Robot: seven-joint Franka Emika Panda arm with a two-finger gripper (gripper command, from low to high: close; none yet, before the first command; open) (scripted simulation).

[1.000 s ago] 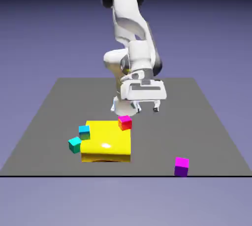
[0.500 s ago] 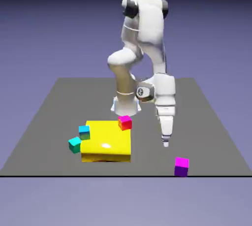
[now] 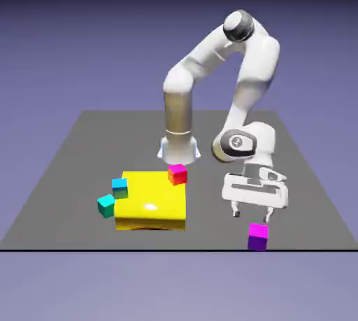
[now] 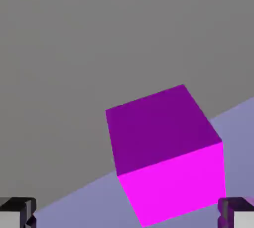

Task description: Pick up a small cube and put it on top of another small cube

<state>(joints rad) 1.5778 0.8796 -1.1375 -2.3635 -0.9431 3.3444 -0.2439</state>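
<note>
The small cube (image 3: 257, 236), bright magenta on top with purple sides, rests on the grey table close to its front edge at the exterior view's right. My gripper (image 3: 252, 213) hangs just above it, open, pointing down, and nothing is between the fingers. The hand view is largely filled by the grey table, with this cube (image 4: 166, 152) low and right of centre, seen tilted. The gripper (image 4: 127, 215) shows there only as two grey fingertips (image 4: 17, 214) in the bottom corners, set wide apart and clear of the cube.
A yellow slab (image 3: 150, 201) lies left of centre with a magenta-topped, red-sided cube (image 3: 177, 173) on its far right corner. Two cyan cubes (image 3: 119, 187) (image 3: 106, 205) sit at its left side. The table's front edge (image 3: 175, 250) runs just below the small cube.
The arm has swung from above the slab's far side to the exterior view's right and forward. The hand has come down over the small cube. The jaws stayed open.
</note>
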